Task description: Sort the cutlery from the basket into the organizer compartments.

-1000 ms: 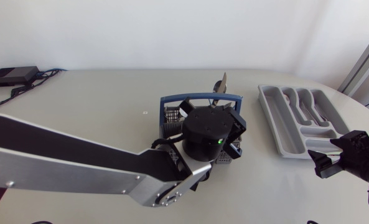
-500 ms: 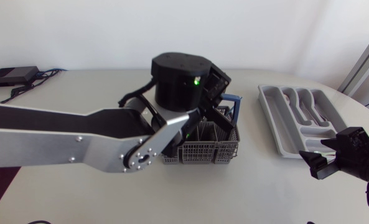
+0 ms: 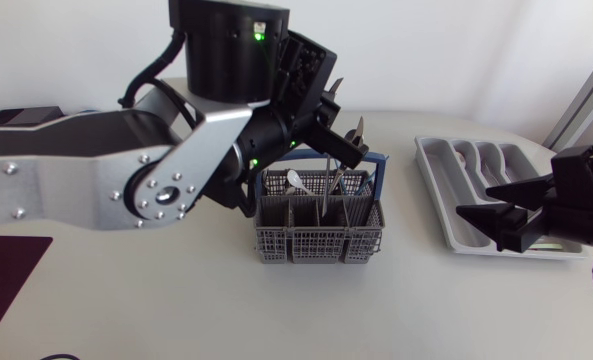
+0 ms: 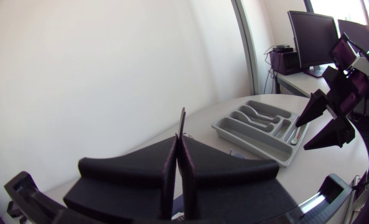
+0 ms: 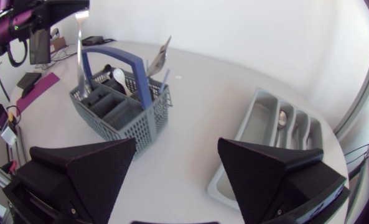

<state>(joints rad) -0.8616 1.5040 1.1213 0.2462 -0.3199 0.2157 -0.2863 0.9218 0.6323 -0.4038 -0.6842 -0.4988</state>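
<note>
The grey mesh basket (image 3: 321, 235) with a blue handle (image 5: 134, 71) stands mid-table, and a spoon (image 3: 294, 180) and a dark blade (image 3: 356, 133) stick out of it. My left gripper (image 3: 334, 135) hangs above the basket's back, shut on a slim silver piece of cutlery (image 5: 79, 43) that looks like a fork, held upright. In the left wrist view the piece (image 4: 182, 124) shows edge-on between the shut fingers (image 4: 140, 171). The grey organizer (image 3: 446, 205) lies to the right with spoons in its compartments. My right gripper (image 3: 496, 215) is open beside the organizer's near end, nothing between its fingers (image 5: 84, 165).
A black box (image 3: 16, 122) with cables sits at the table's far left corner. A purple mat (image 5: 38, 84) lies on the table beyond the basket, seen from the right wrist. Bare tabletop runs between basket and organizer (image 5: 252, 121).
My left arm has risen from over the basket, lifting the cutlery piece up with it. My right gripper has moved up and inward, next to the organizer.
</note>
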